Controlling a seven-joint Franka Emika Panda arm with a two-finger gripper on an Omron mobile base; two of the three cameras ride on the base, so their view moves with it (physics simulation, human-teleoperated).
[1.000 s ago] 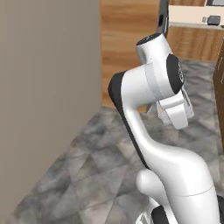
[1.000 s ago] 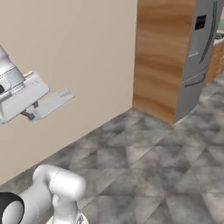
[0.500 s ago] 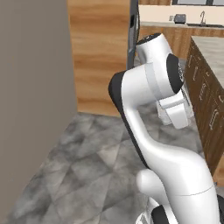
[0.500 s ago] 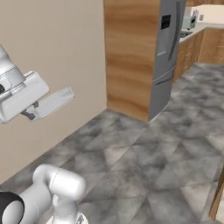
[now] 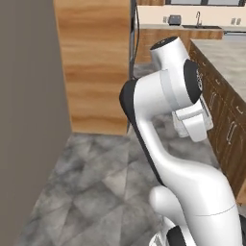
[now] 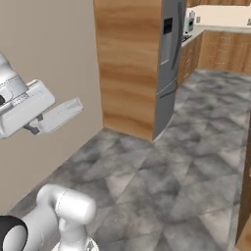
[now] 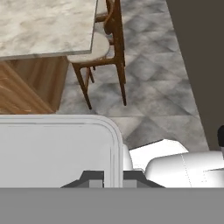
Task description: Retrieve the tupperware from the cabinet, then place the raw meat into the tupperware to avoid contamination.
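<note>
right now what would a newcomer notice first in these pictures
The white robot arm with dark joints fills the foreground of the left base view, folded above a grey stone-tiled floor. Past it, a steel-grey refrigerator stands set into warm wood panelling. The hand view looks down on a wooden stool beside a marble counter.

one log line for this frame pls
phase: base in transit | tool: open, empty | ahead: fridge by wood panel | hand view: stool at marble counter | tupperware: not yet retrieved

— What colours surround you?
— Grey mottled stone tiles cover the floor (image 6: 162, 181). A wood-grain brown panel (image 5: 93, 62) flanks a steel-grey fridge (image 6: 168, 59).
— And nearby?
— A pale veined marble counter (image 7: 43, 24), a brown wooden stool (image 7: 103, 57), and my white end effector (image 6: 61, 114).
</note>
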